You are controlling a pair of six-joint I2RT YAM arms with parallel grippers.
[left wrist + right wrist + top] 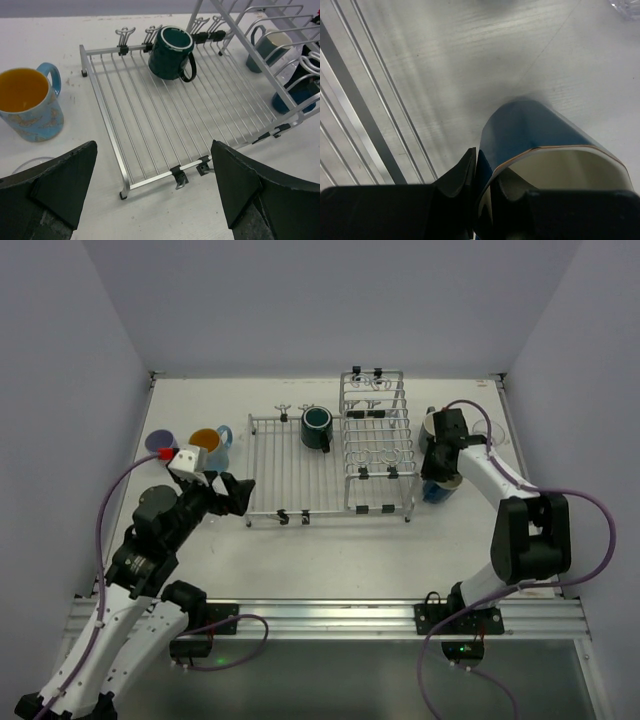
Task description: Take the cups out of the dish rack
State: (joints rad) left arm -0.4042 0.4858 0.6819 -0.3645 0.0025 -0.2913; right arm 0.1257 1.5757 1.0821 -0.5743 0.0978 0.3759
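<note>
R pincer [476,172] clamps blue mug [535,125] rim.

Top cam looked down from above and behind; low, close left wrist cam shared its silver wire dish rack [300,475]. Right wrist cam hugged a dark blue mug [535,130].

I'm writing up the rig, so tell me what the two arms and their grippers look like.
Both arms have white links and black joints. The left arm and right arm each trail a purple cable. The left gripper and right gripper have black, wedge-shaped fingers; a white box sits on the left wrist.
</note>
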